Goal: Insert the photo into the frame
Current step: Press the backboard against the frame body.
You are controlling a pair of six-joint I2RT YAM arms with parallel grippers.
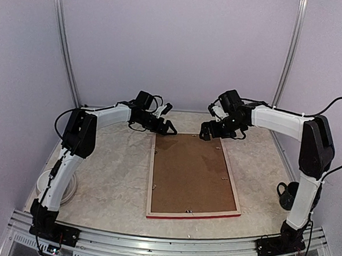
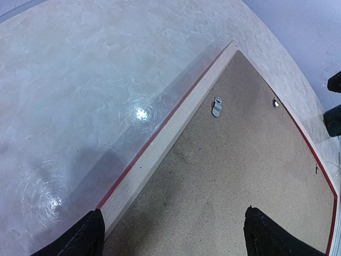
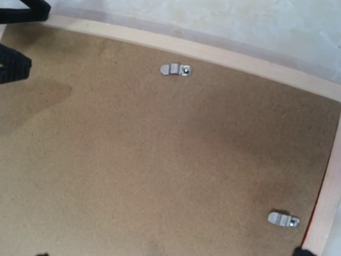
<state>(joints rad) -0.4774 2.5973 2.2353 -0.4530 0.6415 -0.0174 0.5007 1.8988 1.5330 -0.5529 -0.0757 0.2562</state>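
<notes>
Centre of the counter carries the frame, face down, its long sides running from 12 to 6 o'clock. Its pale wood rear faces up and a red strip shows along the 6 o'clock edge. A brown backing board fills the opening, with small metal clips lying on it close to the rails.

The left claw hovers at the frame's 11 o'clock corner, jaws wide and holding nothing. In its wrist view the fingers straddle the left rail, one over the counter side and one over the board. The right claw hangs at the 1 o'clock corner, also spread wide and empty, facing the left claw across the 12 o'clock rail.

A dark mug stands at 3 o'clock beside the right arm. A white round object lies at 9 o'clock by the left arm.
</notes>
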